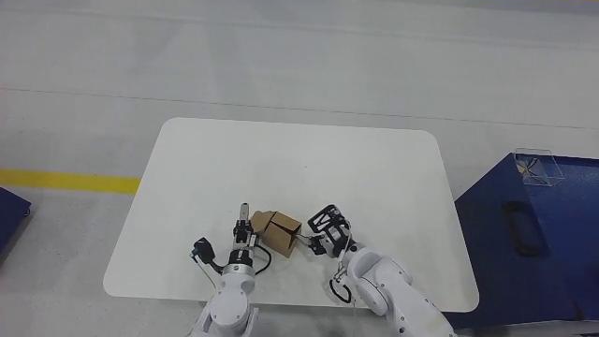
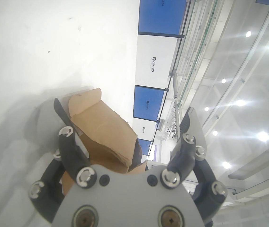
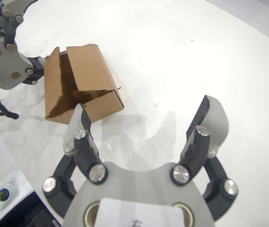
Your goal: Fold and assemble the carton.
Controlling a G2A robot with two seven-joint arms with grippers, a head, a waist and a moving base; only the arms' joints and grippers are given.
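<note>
The carton point(image 3: 82, 83) is being flanked by 2 grippers, left gripper point(image 2: 123, 106) and right gripper point(image 3: 143, 102), both being held spread wide, empty.

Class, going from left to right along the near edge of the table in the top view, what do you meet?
Left gripper, carton, right gripper, blue platform beyond the table.

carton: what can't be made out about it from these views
- Top view: the carton is too small to tell its flaps apart.
- Left wrist view: its near end is hidden by the body of the left gripper.
- Right wrist view: its far end is behind its own walls. Whether a fingertip of the right gripper touches it cannot be told.
</note>
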